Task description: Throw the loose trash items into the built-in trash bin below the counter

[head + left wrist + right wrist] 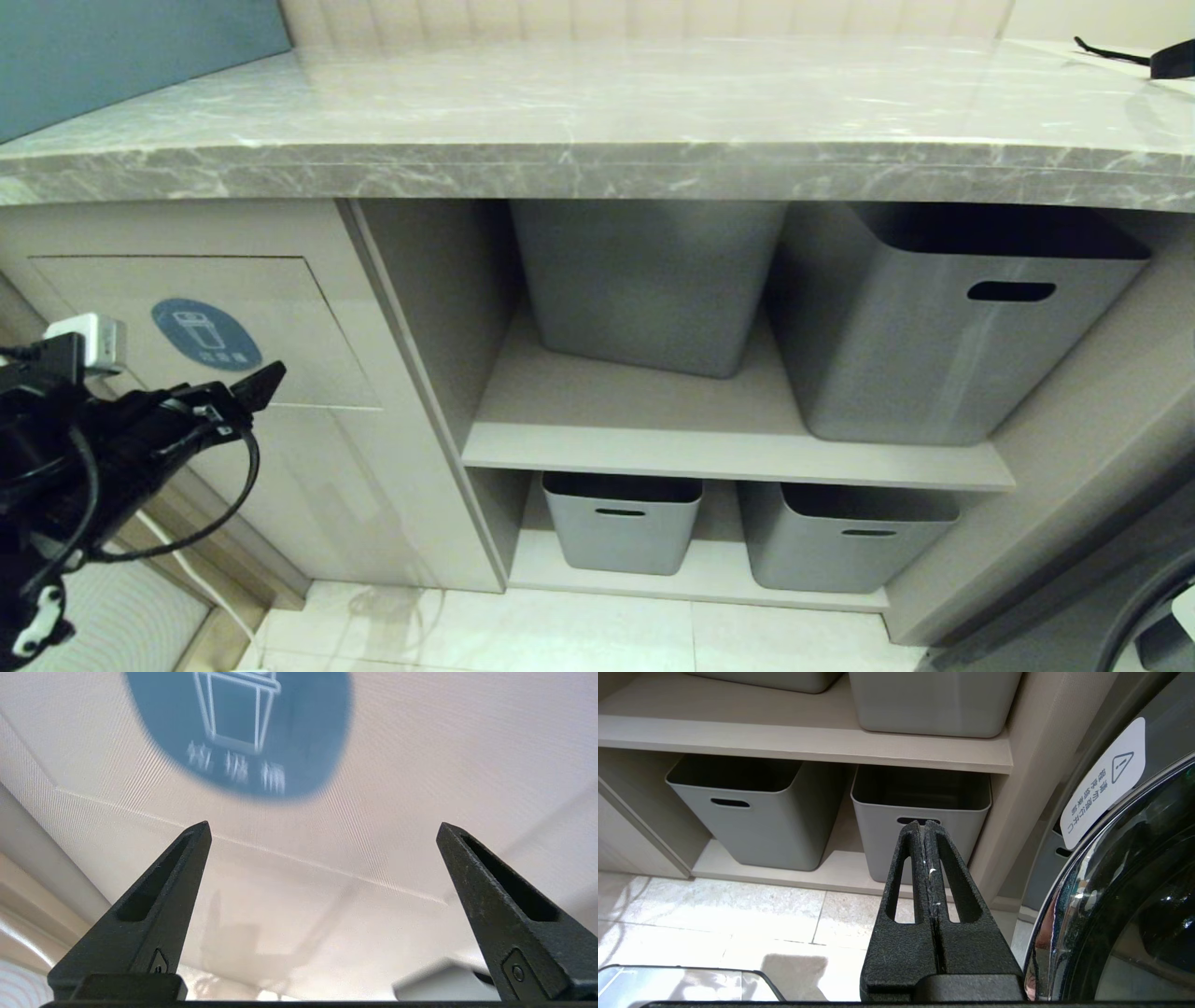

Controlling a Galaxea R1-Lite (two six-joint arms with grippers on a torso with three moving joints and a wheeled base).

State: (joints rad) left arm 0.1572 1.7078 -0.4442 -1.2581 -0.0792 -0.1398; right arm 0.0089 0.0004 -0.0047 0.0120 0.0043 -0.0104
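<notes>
The marble table [597, 103] runs across the top, bare of scraps where it shows. Under its left end sits the beige bin flap [280, 308] with a round blue sticker [205, 333]. Right of the flap, shelves hold four grey tubs [943, 345]. The left pincer [322, 830] hovers just in front of the flap, below the sticker, its fingers [159, 896] spread wide with nothing between them. The right pincer [926, 823] hangs low, well to the right of the flap, pressed together and empty, facing a lower tub [920, 826].
</notes>
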